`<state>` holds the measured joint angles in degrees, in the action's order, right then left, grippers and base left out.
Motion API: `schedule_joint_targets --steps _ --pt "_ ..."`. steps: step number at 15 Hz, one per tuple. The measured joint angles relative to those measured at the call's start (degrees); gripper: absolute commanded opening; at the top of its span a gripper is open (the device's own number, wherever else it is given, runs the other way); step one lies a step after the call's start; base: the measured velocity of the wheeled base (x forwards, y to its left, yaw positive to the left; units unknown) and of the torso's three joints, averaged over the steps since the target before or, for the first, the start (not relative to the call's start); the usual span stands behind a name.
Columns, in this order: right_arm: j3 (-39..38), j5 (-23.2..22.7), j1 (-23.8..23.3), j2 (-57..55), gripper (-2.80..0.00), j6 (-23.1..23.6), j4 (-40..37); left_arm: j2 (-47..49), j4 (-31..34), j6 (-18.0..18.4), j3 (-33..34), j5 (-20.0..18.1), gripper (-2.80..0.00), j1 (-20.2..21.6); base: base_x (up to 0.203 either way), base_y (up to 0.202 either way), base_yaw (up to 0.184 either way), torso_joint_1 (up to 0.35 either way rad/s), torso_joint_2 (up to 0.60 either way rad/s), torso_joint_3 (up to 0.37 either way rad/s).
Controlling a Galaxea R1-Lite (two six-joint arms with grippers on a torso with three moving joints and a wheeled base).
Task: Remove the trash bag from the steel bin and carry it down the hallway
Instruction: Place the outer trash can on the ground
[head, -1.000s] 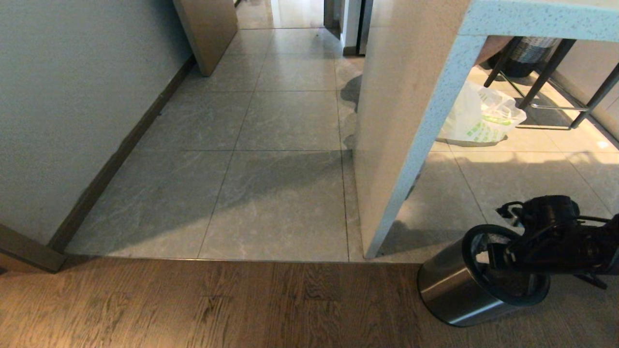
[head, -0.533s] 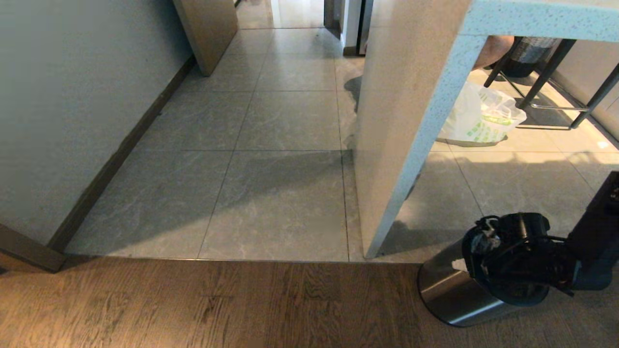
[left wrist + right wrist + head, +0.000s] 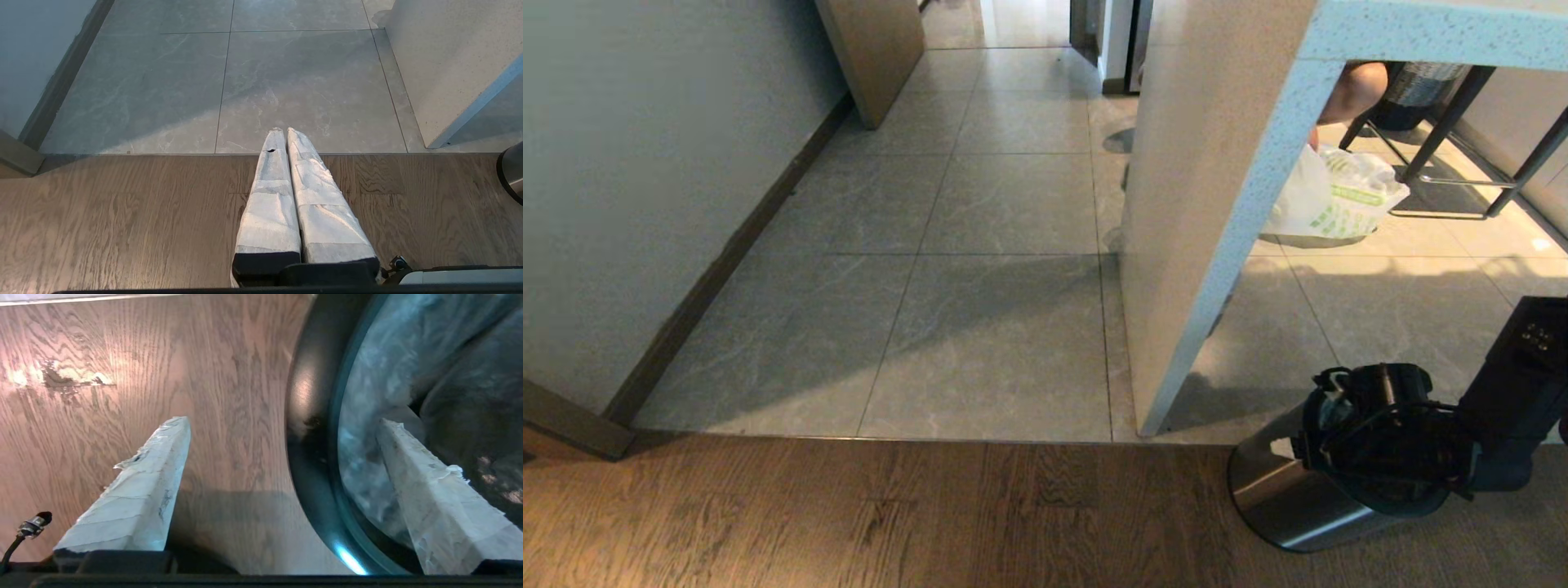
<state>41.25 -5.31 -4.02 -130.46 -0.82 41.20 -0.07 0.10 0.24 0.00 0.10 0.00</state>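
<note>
Dipping over the steel bin (image 3: 1286, 498) on the wood floor (image 3: 849, 523), the right gripper (image 3: 282, 428) has spread wide, one finger outside the rim, one apparently against the trash bag (image 3: 367, 416) still lining it; the left gripper (image 3: 286, 132) stays closed, parked.
</note>
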Motion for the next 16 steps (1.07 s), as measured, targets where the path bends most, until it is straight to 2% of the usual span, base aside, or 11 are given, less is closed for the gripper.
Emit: schedule_joint_targets --steps 6,9,10,12,16 --pt "2.45 -1.13 0.49 -3.66 0.0 -0.05 0.75 0.0 0.0 0.0 0.0 -0.02 -2.8 0.0 0.0 0.0 0.0 0.0 0.0 0.0" --pt "3.39 -1.09 0.37 -5.03 0.0 0.08 3.94 0.0 0.0 0.0 0.0 -0.02 -2.8 0.0 0.0 0.0 0.0 0.0 0.0 0.0" --pt "3.45 -1.06 0.37 -5.44 -2.8 0.18 5.83 0.0 0.0 0.02 0.0 -0.05 -2.8 0.0 0.0 0.0 0.0 0.0 0.0 0.0" --pt "3.86 -1.05 0.39 -6.47 -2.8 0.4 8.41 0.0 0.0 0.0 0.0 -0.02 -2.8 0.0 0.0 0.0 0.0 0.0 0.0 0.0" --pt "4.94 -0.8 0.41 -7.87 -2.8 1.05 8.6 0.0 0.0 0.0 0.0 -0.02 -2.8 0.0 0.0 0.0 0.0 0.0 0.0 0.0"
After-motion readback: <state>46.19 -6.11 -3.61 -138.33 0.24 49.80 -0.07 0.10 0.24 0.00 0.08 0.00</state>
